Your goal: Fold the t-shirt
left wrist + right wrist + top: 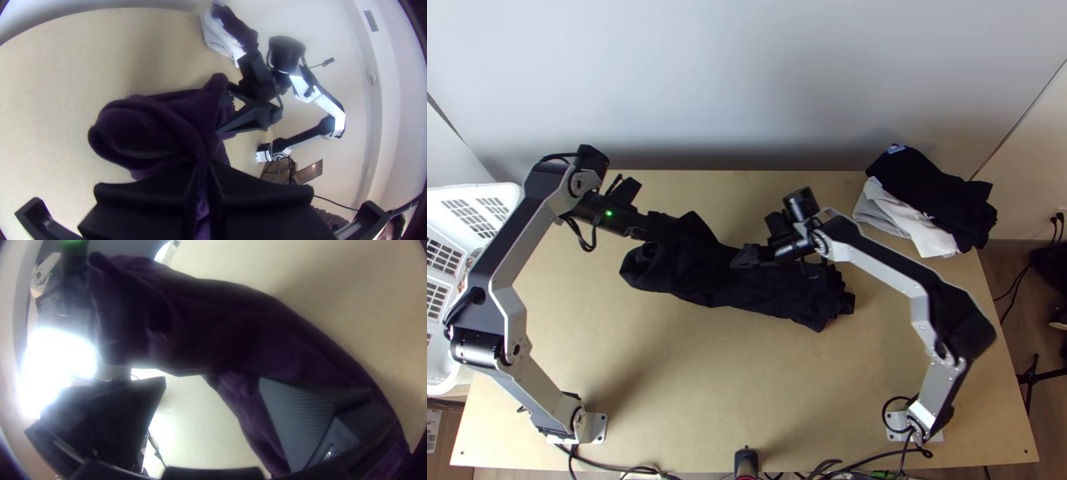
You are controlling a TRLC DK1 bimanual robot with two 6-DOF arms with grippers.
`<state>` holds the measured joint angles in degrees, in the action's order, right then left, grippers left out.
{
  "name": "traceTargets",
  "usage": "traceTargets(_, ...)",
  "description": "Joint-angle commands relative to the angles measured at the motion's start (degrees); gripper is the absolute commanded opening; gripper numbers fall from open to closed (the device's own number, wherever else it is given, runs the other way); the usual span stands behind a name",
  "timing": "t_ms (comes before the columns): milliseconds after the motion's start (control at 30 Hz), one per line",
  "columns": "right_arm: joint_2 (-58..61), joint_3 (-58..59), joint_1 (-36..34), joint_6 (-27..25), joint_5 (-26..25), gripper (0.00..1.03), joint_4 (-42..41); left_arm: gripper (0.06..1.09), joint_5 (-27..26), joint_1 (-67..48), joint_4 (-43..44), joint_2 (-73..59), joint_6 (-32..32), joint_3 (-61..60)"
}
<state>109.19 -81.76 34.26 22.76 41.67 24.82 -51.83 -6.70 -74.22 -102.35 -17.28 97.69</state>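
T-shirt (pixel 719 284), dark, is found across the middle of the table (pixel 699 376), somewhat nearer the far edge than the near one. It lies bunched in a long, uneven strip, the right end set closer to the near edge than the left.

Far left, a white slatted basket (pixel 487 190) stands at the table's left edge.

Left gripper (pixel 665 227): located over the shirt's left part. The top view largely merges black fingers and dark cloth; the left wrist view resolves the matter, with the two fingers (pixel 147 195) brought together and a ridge of the shirt pinched between them. The same view records a rounded, hollow fold at the shirt's left end.

Right gripper (pixel 741 256): located at the shirt's middle, on its far side. Its own wrist view shows the fingers (pixel 293 418) spread wide, one of them over the fabric; contact cannot be determined. The left wrist view likewise shows a gap between them.

Far right corner: a dark garment (pixel 935 192) rests on white cloth (pixel 899 218), close to the far and right edges of the table.
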Motion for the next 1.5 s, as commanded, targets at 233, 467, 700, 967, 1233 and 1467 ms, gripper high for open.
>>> traceTargets(233,-11.5,8.8,-6.8,-3.0,-5.8,0.98,-5.8,0.09,0.2,-10.4,8.6,-6.1,7.2,6.8)
traceTargets(467,-14.9,14.3,-10.7,-3.0,-6.7,0.98,-6.4,0.09,0.5,-18.6,8.7,-12.5,8.8,16.7)
traceTargets(700,-18.0,18.4,-16.6,-3.0,-7.1,0.98,-6.8,0.09,0.6,-23.4,8.6,-20.0,10.3,26.0)
traceTargets(967,-21.3,21.3,-22.2,-3.0,-9.2,0.98,-7.8,0.09,0.7,-27.6,14.7,-26.7,14.5,31.4)
traceTargets(1233,-23.9,24.0,-27.1,-3.4,-9.5,0.98,-7.9,0.09,1.8,-30.8,23.9,-31.9,17.1,31.9)
traceTargets(1467,-24.4,25.8,-27.5,-4.0,-10.4,0.98,-7.9,0.09,1.8,-34.7,32.3,-35.0,21.3,32.0)
